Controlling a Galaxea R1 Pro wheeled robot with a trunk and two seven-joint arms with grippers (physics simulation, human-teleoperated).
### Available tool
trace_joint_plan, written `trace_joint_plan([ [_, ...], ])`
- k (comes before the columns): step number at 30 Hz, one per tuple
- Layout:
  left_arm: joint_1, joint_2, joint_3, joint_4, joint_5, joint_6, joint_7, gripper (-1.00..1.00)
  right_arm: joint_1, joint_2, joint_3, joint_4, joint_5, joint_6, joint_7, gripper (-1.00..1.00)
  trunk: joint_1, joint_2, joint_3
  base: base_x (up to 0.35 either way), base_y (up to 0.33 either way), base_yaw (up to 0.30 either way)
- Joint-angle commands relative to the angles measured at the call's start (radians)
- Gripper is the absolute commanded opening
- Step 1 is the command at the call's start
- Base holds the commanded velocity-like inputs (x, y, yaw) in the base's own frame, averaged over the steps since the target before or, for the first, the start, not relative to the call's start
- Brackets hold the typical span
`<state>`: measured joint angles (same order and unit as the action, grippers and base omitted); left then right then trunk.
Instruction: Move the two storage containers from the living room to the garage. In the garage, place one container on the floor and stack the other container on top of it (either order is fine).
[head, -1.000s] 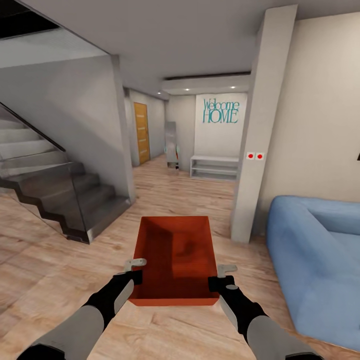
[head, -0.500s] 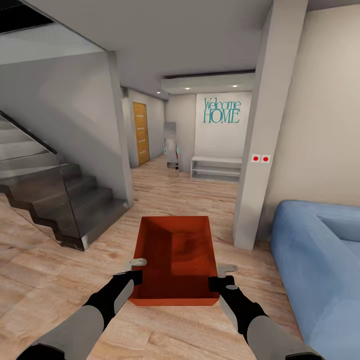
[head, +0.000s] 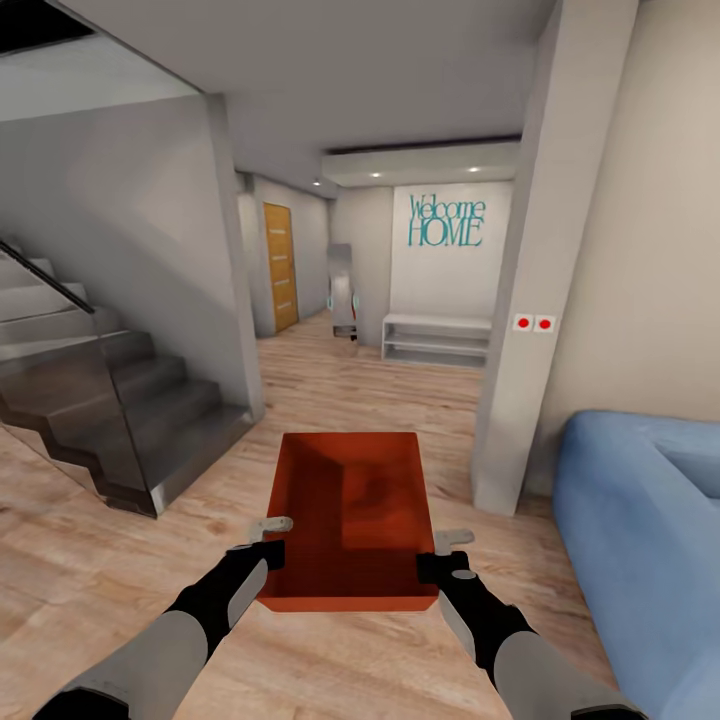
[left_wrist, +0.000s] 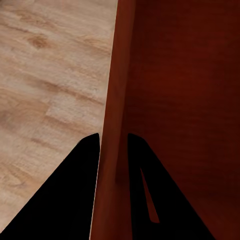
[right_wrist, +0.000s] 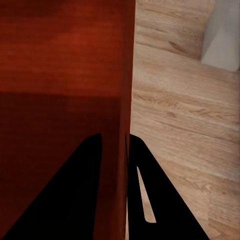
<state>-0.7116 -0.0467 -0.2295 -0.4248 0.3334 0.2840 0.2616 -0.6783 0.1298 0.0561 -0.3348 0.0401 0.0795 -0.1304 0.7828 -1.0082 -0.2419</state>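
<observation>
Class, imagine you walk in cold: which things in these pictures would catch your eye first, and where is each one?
First the orange-red storage container, held low in the centre over the wood floor, the left gripper and right gripper each clamped on a side wall. Then the teal "Welcome HOME" lettering on the far wall, the blue sofa at right, and the grey staircase at left.

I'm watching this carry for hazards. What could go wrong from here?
Each gripper, left gripper and right gripper, pinches only a thin side wall of the storage container; a jolt could let it slip or twist. The passage ahead narrows between the pillar and the staircase, so drifting sideways could clip either.
</observation>
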Motion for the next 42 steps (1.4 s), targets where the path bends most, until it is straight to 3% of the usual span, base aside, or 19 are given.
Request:
trace_joint_plan([
  [1,-0.002,0.011,0.044,-0.005,-0.017,0.007,0.015,-1.00,0.000,-0.001,0.016,-0.001,-0.006,0.008,-0.008,-1.00,0.001,-0.001,-0.001,0.320,0.000,0.000],
  [42,-0.002,0.013,0.045,-0.004,-0.017,-0.005,0.016,-1.00,0.000,-0.001,0.011,-0.001,-0.009,0.011,-0.006,-1.00,0.001,-0.001,-0.001,0.320,0.000,0.000],
])
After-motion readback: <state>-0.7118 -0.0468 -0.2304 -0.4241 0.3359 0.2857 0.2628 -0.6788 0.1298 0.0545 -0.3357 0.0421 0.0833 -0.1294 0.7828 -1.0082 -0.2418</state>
